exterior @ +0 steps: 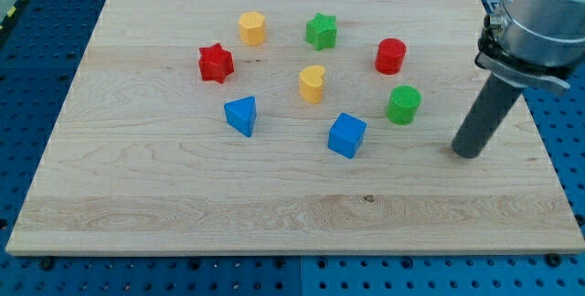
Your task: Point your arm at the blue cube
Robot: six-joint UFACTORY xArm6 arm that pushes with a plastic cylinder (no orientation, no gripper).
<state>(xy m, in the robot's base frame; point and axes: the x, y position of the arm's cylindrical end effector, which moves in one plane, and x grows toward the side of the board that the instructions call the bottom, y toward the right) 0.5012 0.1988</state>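
The blue cube (pixel 347 135) sits on the wooden desk (pixel 183 205), a little right of centre and toward the view's bottom. It has a green cylinder (pixel 403 104) up to its right, a yellow heart-shaped block (pixel 312 84) up to its left, and a blue triangular block (pixel 241 115) farther left. My tip (pixel 467 153) rests on the desk well to the cube's right, apart from every block. I have no fingers to open or close, only this rod. I judge the pointing not yet done: the tip must travel left toward the cube.
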